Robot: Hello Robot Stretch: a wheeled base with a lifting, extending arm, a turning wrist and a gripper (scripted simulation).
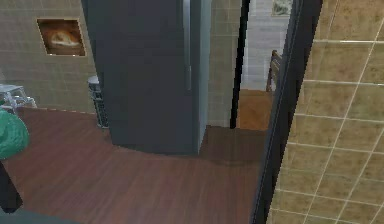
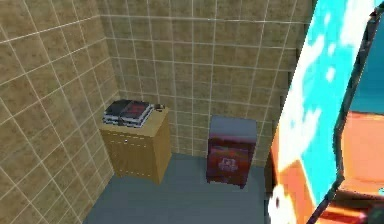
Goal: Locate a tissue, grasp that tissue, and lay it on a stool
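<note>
No tissue can be made out, but a small white thing with legs at the forward view's left edge may be a stool. A tall grey fridge [image 1: 150,70] stands ahead in the forward view on a dark wooden floor [image 1: 120,180]. In the arm side view a small wooden cabinet [image 2: 135,148] stands against a tiled wall, with a dark flat object [image 2: 127,112] lying on top. Beside it sits a dark red box with a grey-blue top [image 2: 231,152].
A tiled wall [image 1: 335,130] with a dark edge rises close at the forward view's right. A doorway [image 1: 258,90] opens behind the fridge. A framed picture [image 1: 61,37] hangs at left; a green rounded object [image 1: 10,135] is at the left edge. A bright painted panel [image 2: 320,120] fills the arm side view's right.
</note>
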